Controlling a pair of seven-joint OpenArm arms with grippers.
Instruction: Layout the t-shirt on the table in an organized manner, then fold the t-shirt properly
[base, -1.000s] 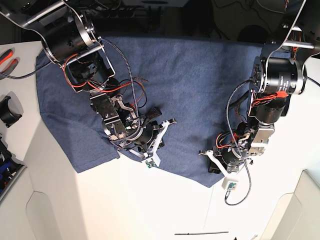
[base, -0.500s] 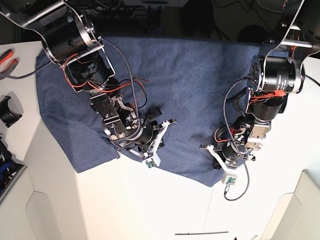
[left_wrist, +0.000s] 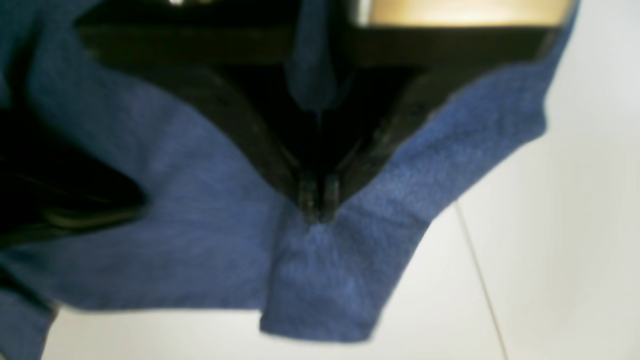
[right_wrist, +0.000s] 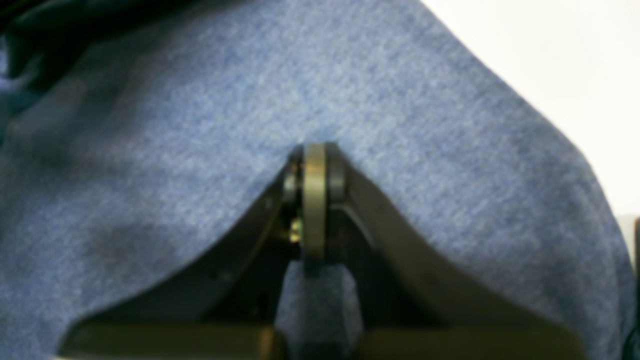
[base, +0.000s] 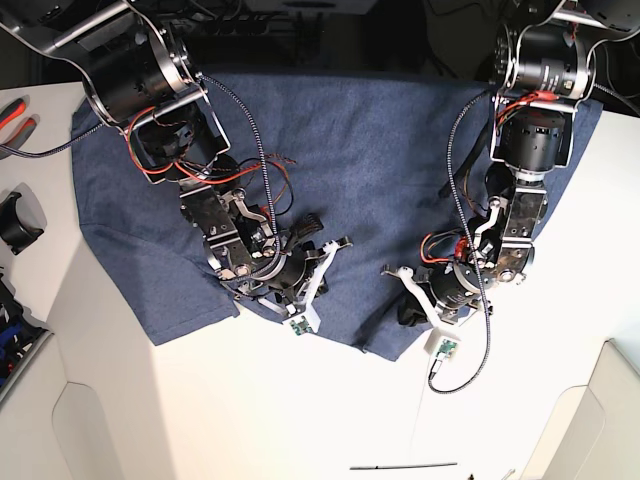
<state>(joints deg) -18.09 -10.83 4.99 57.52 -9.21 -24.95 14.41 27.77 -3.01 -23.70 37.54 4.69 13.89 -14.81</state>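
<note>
The t-shirt (base: 350, 170) is lying spread on the white bench (base: 200, 410), its long axis running across the base view from one arm to the other, with its near hem facing the camera. Only the left tool is at that near hem. The left tool (left_wrist: 316, 202) is clenching a fold of cloth at the hem's corner, and bare bench is showing just past it. The right tool (right_wrist: 314, 165) is shut with nothing pinched, pressing on flat cloth in from the edge. Judging by this, the coming pull depends on the left grip alone, while the right tool presses the cloth down.
</note>
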